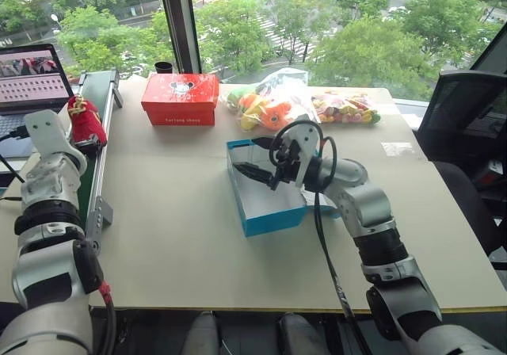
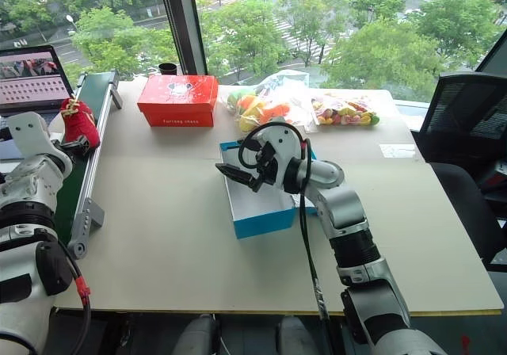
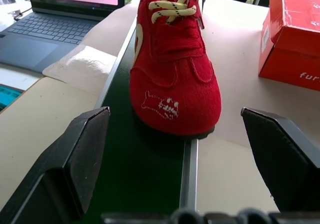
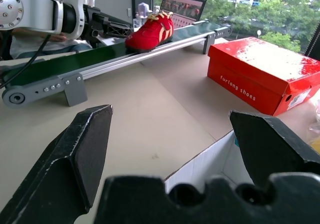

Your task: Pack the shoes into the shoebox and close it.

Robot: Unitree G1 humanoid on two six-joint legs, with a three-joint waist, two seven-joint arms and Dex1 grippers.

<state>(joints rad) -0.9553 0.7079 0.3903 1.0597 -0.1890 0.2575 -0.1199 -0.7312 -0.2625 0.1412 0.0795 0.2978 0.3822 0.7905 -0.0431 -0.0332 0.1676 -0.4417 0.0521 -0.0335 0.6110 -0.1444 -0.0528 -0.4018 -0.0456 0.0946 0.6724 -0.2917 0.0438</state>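
Up close, the left wrist camera shows what the head views cannot: the white stitched mark on the toe of the red shoe (image 3: 172,79) and its cream laces, as it sits on the green belt of the conveyor (image 3: 145,174). The left hand (image 3: 190,164) is spread wide just short of that toe, gripping nothing. From above, the shoe is at the upper left of the frame, the blue shoebox (image 1: 265,192) open in the middle of the desk (image 1: 174,236). The right arm reaches in from the lower right, elbow bent, its right hand (image 1: 255,165) level over the box's left wall, fingers wide apart, empty. A red box (image 1: 180,99) stands behind.
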